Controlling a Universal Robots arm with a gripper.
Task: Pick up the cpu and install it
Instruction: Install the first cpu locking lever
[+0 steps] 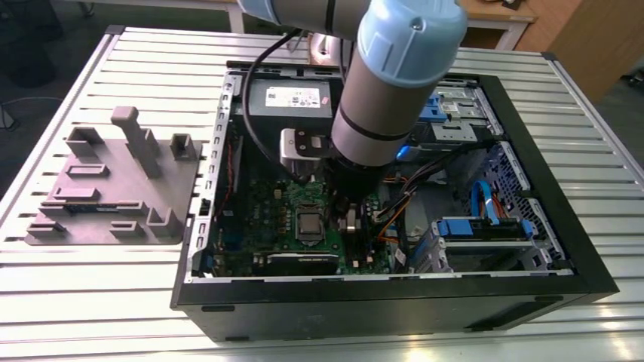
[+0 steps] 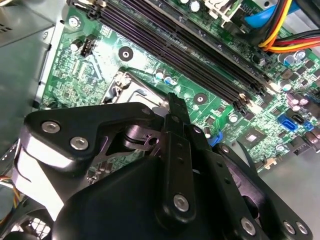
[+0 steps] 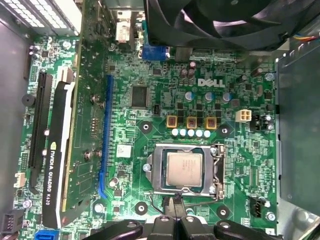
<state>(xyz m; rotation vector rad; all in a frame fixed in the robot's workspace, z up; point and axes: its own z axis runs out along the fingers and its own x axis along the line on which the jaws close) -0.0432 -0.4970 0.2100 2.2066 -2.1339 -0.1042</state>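
Note:
The cpu (image 3: 184, 170), a small square chip with a silver-grey top, lies flat inside the metal-framed socket (image 3: 215, 172) on the green motherboard (image 3: 140, 140). In the first wrist view my gripper (image 3: 176, 202) hangs just beside the socket's edge, fingertips together and holding nothing. The second wrist view has the gripper (image 2: 172, 100) with its black fingertips above the socket frame (image 2: 127, 87). From the exterior view, the gripper (image 1: 348, 215) is lowered into the open computer case (image 1: 403, 302), just to the exterior view's right of the socket (image 1: 307, 225).
Long black memory slots (image 2: 190, 55) run beside the socket. A black graphics card (image 3: 55, 165), a fan (image 3: 215, 20), the grey power supply (image 1: 292, 98) and coloured cables (image 2: 280, 30) crowd the case. A grey fixture plate (image 1: 111, 188) lies on the slatted table at the exterior view's left.

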